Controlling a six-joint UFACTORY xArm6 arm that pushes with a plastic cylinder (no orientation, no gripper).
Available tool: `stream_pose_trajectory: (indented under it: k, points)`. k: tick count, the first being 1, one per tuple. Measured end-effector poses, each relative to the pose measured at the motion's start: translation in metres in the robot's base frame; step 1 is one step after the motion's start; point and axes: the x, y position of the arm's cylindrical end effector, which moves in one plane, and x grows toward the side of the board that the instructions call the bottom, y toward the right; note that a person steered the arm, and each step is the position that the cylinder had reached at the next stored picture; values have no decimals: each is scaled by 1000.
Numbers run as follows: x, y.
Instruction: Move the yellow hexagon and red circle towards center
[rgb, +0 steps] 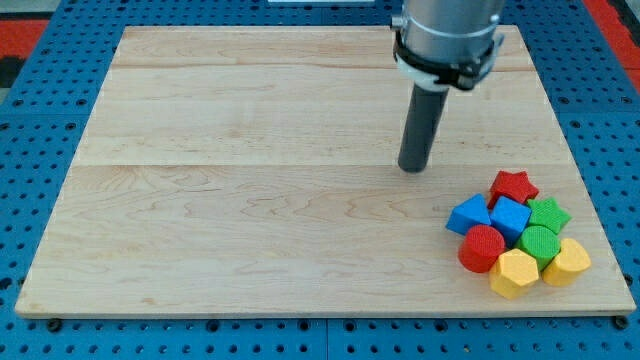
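The yellow hexagon (514, 273) lies near the board's bottom right corner, touching the red circle (482, 248) on its upper left. Both are part of a tight cluster of blocks. My tip (412, 168) stands on the board to the upper left of the cluster, well apart from it, roughly a block-cluster's width from the red circle. It touches no block.
The same cluster holds a red star (514, 186), a blue block (468, 214), a second blue block (510, 217), a green star (549, 214), a green circle (540, 242) and a second yellow block (567, 262). The wooden board's (250, 170) right edge runs close by.
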Motion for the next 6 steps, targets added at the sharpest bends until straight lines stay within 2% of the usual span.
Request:
stream_pose_trajectory:
  k: [1,2,3,4,6]
  points:
    - [-45,52]
    - [-49,149]
    - [-17,238]
    - [7,245]
    - [106,233]
